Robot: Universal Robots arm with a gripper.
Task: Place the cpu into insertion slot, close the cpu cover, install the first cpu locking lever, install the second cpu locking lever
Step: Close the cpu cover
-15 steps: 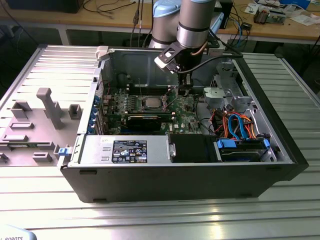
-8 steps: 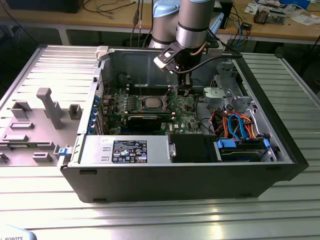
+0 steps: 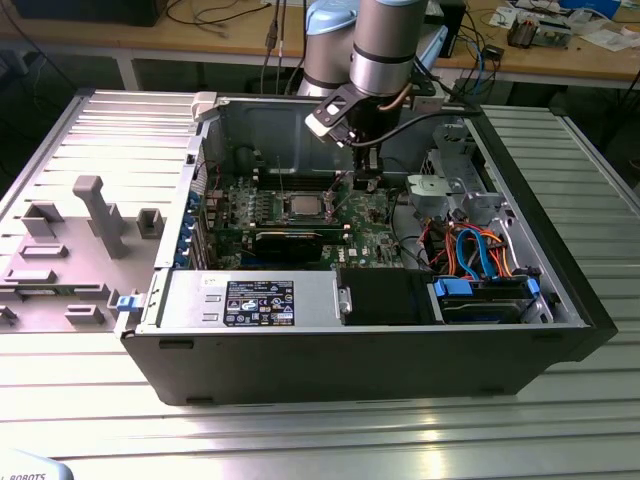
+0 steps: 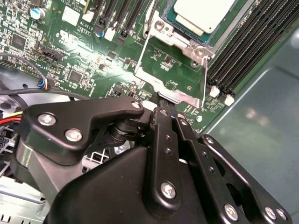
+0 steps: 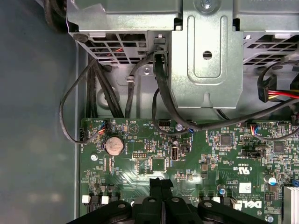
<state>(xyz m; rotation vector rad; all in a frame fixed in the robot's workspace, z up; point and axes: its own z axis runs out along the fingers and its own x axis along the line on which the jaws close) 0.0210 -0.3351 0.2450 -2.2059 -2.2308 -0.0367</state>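
The cpu (image 3: 305, 207) (image 4: 203, 11) lies flat in the insertion slot (image 4: 160, 27) on the green board, pale metal top up. The cpu cover (image 4: 187, 97) is swung open off the slot, and green board shows through its cut-out. My gripper (image 3: 365, 185) (image 4: 159, 103) (image 5: 160, 183) hangs over the board on the exterior view's right of the slot. It is shut, fingertips together at the cover's free edge. Whether they pinch that edge I cannot tell. A thin locking lever (image 4: 151, 13) stands raised beside the slot.
The open computer case (image 3: 560, 330) lies on a ribbed metal table. Black memory slots (image 4: 243, 60) run beside the socket. A metal drive cage (image 5: 205, 56) and black cables (image 5: 98, 93) stand close to the gripper. A grey fixture tray (image 3: 80, 240) lies at the exterior view's left.
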